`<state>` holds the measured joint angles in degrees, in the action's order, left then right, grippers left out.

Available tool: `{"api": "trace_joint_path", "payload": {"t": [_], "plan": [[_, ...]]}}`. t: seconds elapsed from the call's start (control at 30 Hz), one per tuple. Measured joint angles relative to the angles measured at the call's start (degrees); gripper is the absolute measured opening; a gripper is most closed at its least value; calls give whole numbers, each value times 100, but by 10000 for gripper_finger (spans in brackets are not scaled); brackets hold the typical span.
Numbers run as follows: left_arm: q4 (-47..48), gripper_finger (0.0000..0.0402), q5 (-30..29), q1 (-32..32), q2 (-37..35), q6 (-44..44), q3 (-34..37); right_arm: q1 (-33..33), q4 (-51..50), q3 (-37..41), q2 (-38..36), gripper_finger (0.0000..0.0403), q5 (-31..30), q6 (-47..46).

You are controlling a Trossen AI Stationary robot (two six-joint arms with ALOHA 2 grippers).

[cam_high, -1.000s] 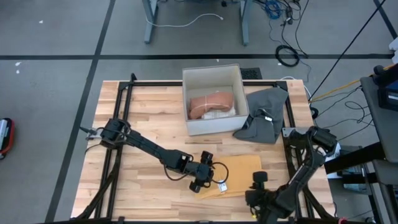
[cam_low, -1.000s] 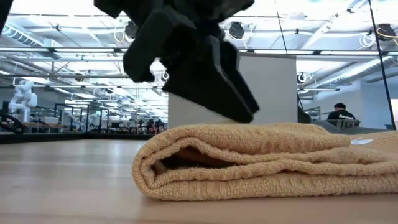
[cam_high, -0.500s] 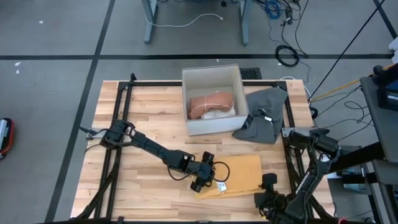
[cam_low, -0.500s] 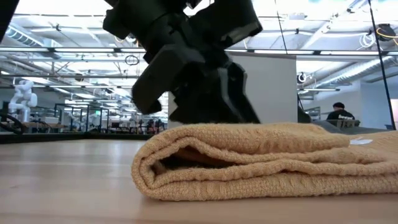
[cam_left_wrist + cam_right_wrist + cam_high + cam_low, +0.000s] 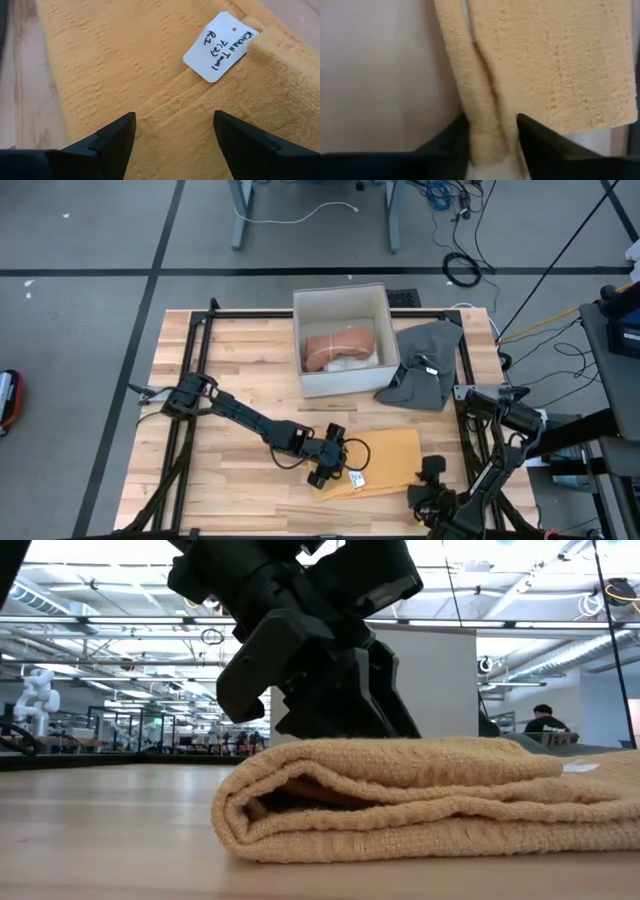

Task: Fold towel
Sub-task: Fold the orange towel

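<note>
On the near part of the wooden table [image 5: 200, 500], between the two grippers, the tan kitchen towel [image 5: 385, 460] is laid flat, already doubled over: in the low view a rolled fold with stacked layers is seen at its left end [image 5: 400, 795]. At least one fold is therefore judged done; a further fold, or a smoothing of the layers, may be left.

The left gripper [image 5: 327, 468] is held low over the towel's left edge, its fingers [image 5: 112, 137] spread wide with nothing between them, the cloth lying just under the tips. The right gripper [image 5: 432, 485] is placed at the towel's near right corner; its fingers [image 5: 542, 145] are parted on either side of a folded edge of the cloth, though whether that edge is pinched or merely straddled cannot be told.

A white paper tag [image 5: 220, 46] is attached to the towel; handwriting on it is read as "Kitchen Towel", with further marks, possibly "R2", too uncertain to be given.

Farther back, a white box [image 5: 345, 305] holding a pinkish folded cloth [image 5: 338, 348] is seen, and a grey cloth [image 5: 425, 365] is heaped just beside it
</note>
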<state>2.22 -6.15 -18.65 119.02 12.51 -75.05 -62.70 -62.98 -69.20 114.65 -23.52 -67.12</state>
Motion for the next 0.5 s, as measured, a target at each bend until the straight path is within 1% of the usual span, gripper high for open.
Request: {"api": "trace_joint_path", "payload": {"t": [0.13,0.17,0.2,0.37,0.5], "plan": [[0,275,87,2,0,-2,0,79,-35,27,25,50,-19,155],[-4,275,89,2,0,-2,0,98,-40,27,35,26,-8,202],[-2,275,94,1,0,-4,0,110,-50,27,37,15,-17,250],[-22,275,98,0,0,-4,0,186,-489,9,62,6,-118,272],[-19,275,98,0,0,0,0,184,-1212,-327,61,5,-730,204]]}}
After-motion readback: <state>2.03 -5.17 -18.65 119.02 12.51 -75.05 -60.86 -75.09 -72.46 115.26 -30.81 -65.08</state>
